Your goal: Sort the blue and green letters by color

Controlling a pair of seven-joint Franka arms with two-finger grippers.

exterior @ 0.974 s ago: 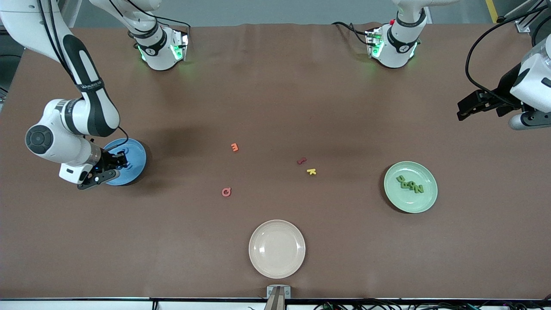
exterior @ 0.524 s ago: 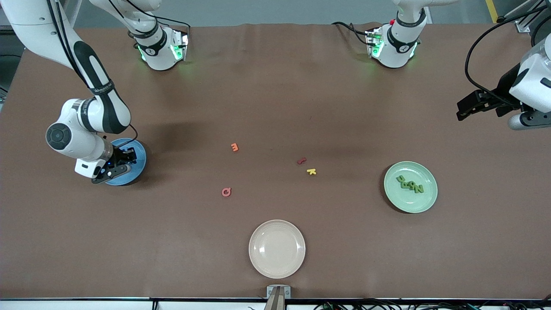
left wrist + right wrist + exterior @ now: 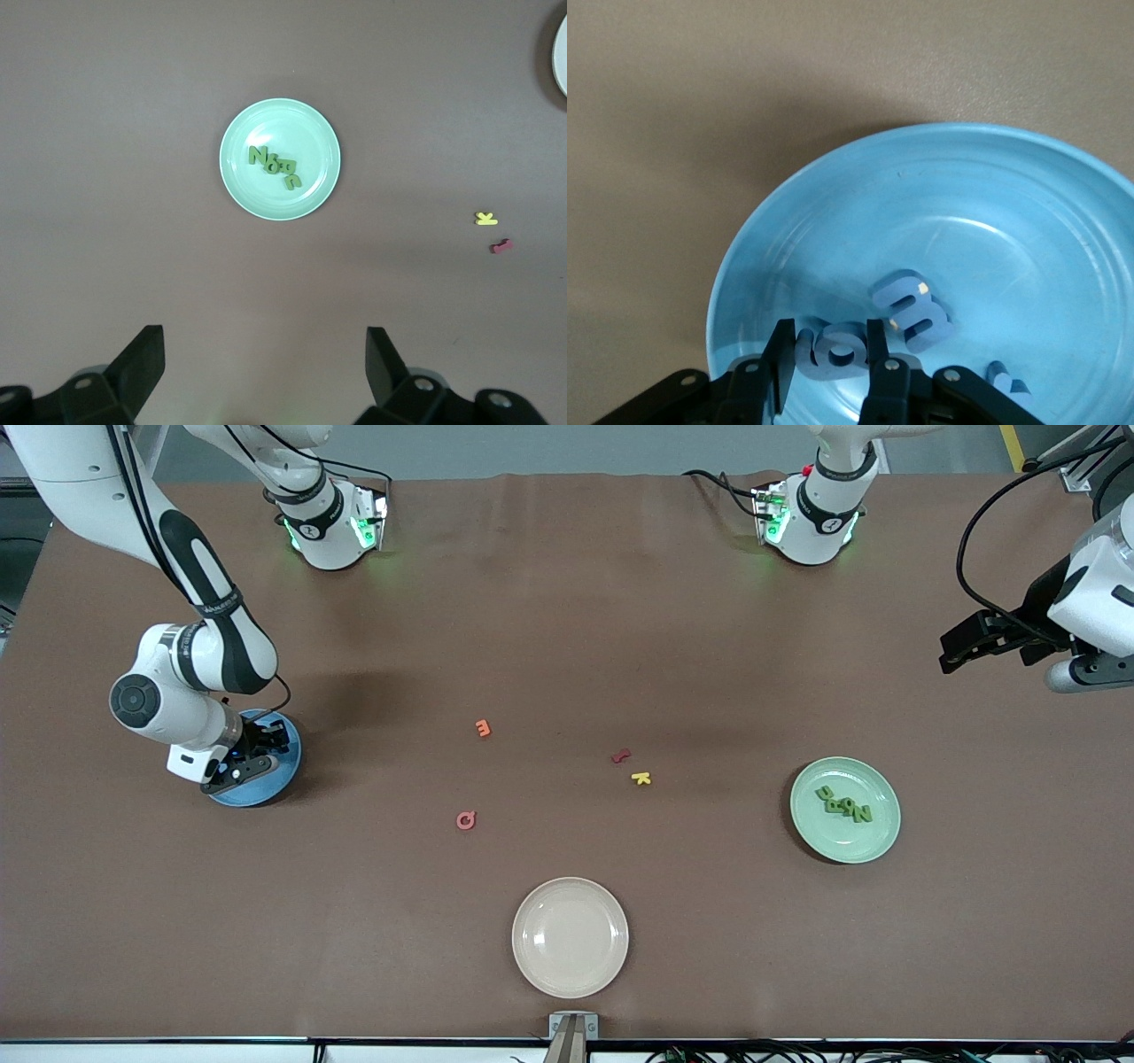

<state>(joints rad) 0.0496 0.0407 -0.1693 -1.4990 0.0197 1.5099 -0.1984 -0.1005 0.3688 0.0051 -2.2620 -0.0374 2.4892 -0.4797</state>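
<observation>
Your right tool (image 3: pixel 826 372) hangs low over the blue plate (image 3: pixel 275 775) at the right arm's end of the bench (image 3: pixel 567 646), its fingers (image 3: pixel 778 363) a little apart with a blue letter (image 3: pixel 837 350) between them; whether they grip it you cannot tell. Other blue letters (image 3: pixel 912 314) lie in that plate. Four green letters (image 3: pixel 843 804) sit clustered on the green plate (image 3: pixel 877 841). Your left tool (image 3: pixel 264 372) waits with fingers wide apart, high above the green plate.
</observation>
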